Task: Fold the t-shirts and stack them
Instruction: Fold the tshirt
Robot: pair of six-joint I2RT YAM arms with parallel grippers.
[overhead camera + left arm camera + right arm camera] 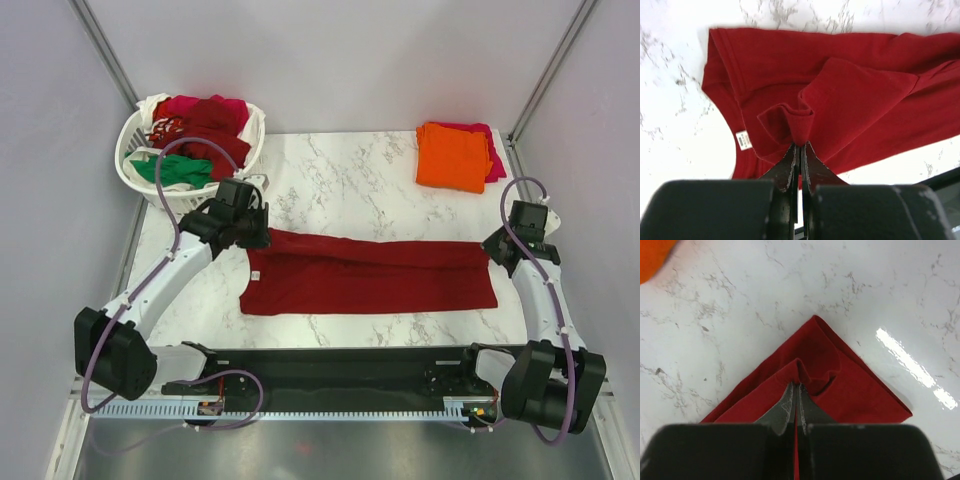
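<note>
A dark red t-shirt [370, 275] lies spread across the middle of the marble table, partly folded lengthwise. My left gripper [252, 232] is shut on a pinched fold of its left end [801, 127], near the collar with a white label [743, 140]. My right gripper [497, 250] is shut on a fold at the shirt's right end [805, 367]. A folded orange t-shirt [450, 155] lies on a folded magenta one [493, 160] at the back right. Green [175, 170], white [152, 108], red and magenta shirts fill the basket.
The white lattice basket [140, 185] stands at the back left corner, just behind my left arm. A black rail [340, 365] runs along the table's near edge. An orange corner [652, 255] shows at the top left of the right wrist view.
</note>
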